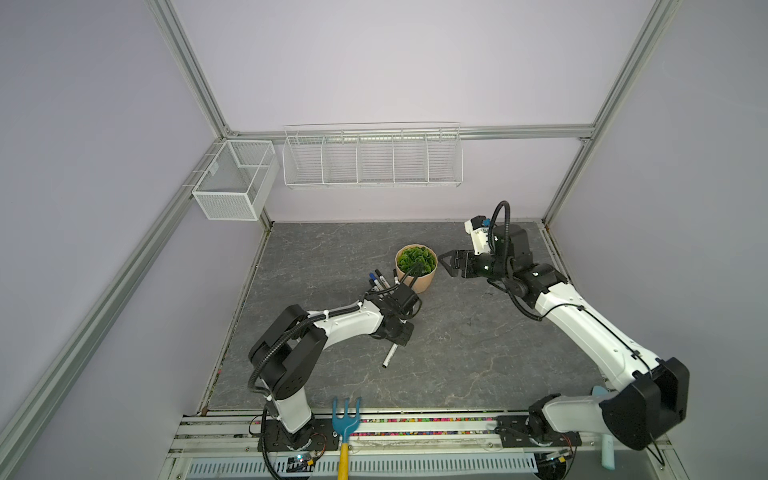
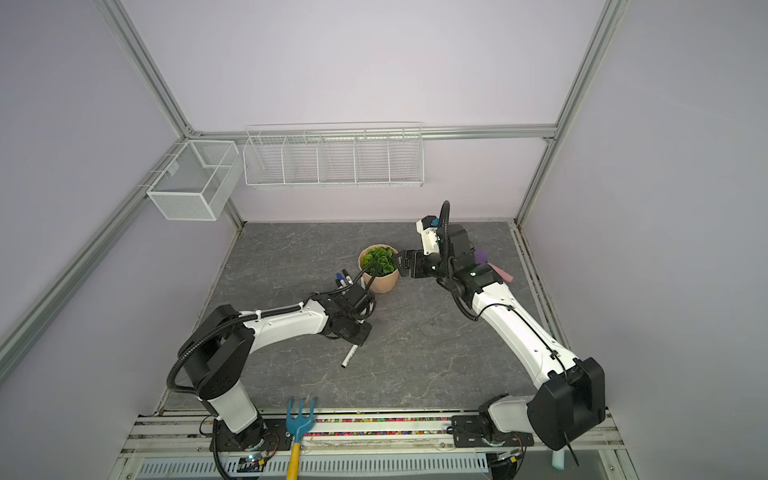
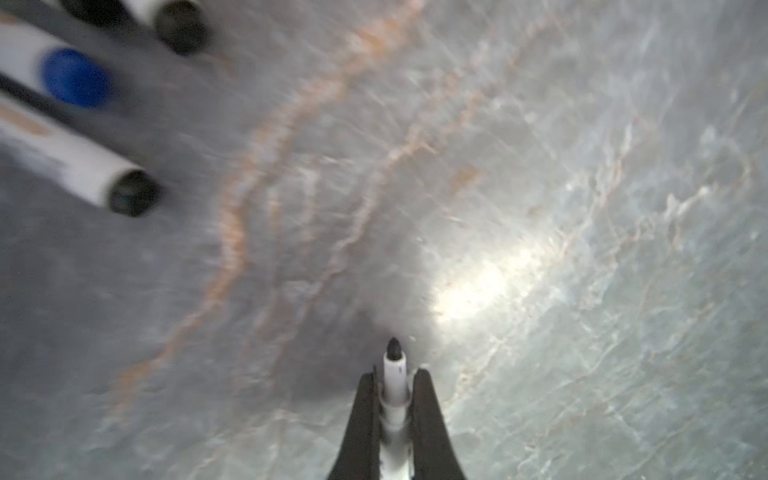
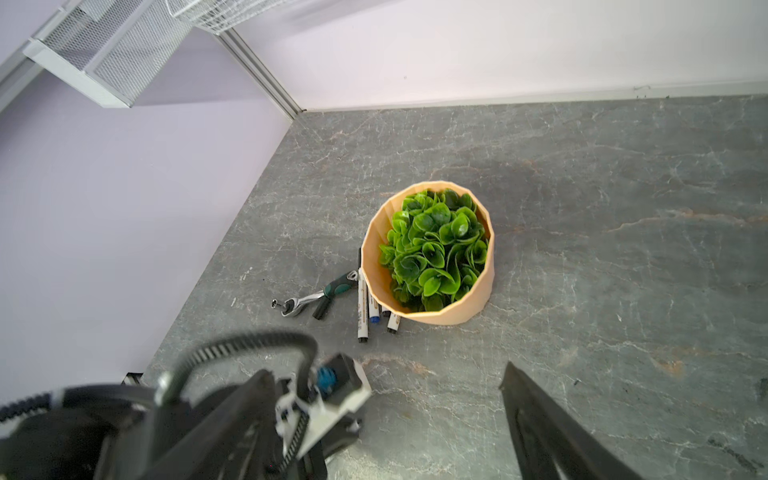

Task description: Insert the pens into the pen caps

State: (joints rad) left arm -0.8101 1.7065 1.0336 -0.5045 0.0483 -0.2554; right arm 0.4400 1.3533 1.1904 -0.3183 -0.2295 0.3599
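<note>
A tan pot [image 1: 420,284] full of green leaves [image 1: 415,259] stands upright on the gray stone table [image 1: 457,357]. A metal wrench [image 4: 309,298] with a green handle lies flat near the pot. A blue hand rake [image 1: 345,415] with a yellow handle lies at the front edge. A small white mesh basket [image 1: 232,183] and a long white wire rack [image 1: 372,160] hang on the walls.

The pen [image 3: 394,376] looks smooth plastic, the tabletop [image 3: 582,208] veined, slightly glossy stone.
</note>
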